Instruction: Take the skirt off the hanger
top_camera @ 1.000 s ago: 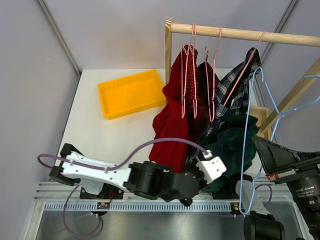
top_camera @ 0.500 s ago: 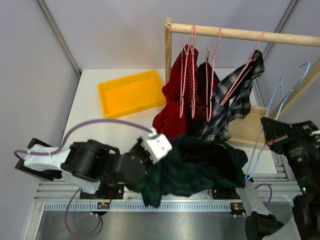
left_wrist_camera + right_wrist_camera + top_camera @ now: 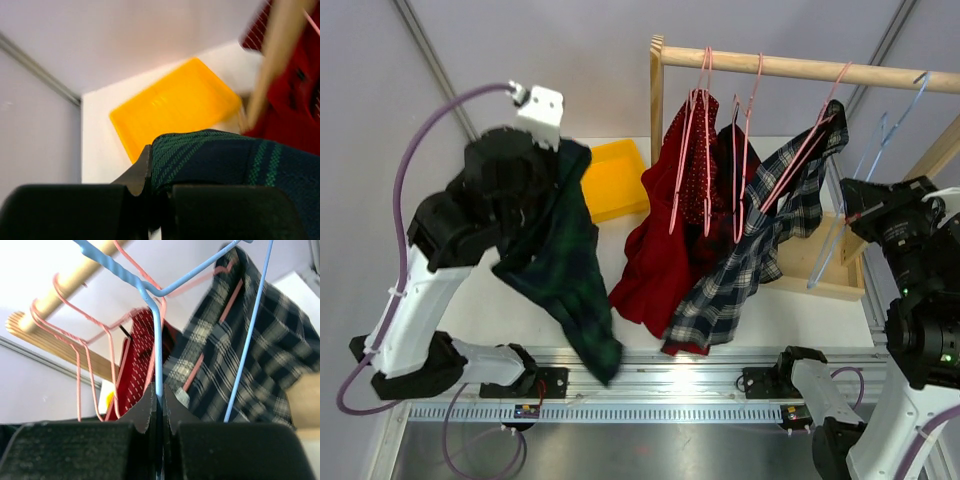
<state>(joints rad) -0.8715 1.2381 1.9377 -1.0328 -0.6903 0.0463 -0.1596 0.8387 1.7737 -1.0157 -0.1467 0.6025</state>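
The skirt [image 3: 563,275], dark green plaid, hangs free from my left gripper [image 3: 563,152], which is raised high over the table's left side. In the left wrist view the left gripper [image 3: 150,172] is shut on a fold of the skirt [image 3: 225,157]. The hanger [image 3: 868,175], thin blue wire, is bare and stands up at the right, near the wooden rail. My right gripper [image 3: 854,214] holds its lower part. In the right wrist view the right gripper [image 3: 159,399] is shut on a side wire of the hanger.
A wooden rail [image 3: 800,68] carries pink hangers with a red garment [image 3: 655,265] and a dark plaid shirt [image 3: 745,265]. A yellow tray [image 3: 617,180] lies on the white table behind the skirt, also in the left wrist view as the yellow tray [image 3: 175,107].
The left arm swung up and to the left, carrying the skirt from the front middle of the table. The right arm moved the bare blue hanger toward the rail.
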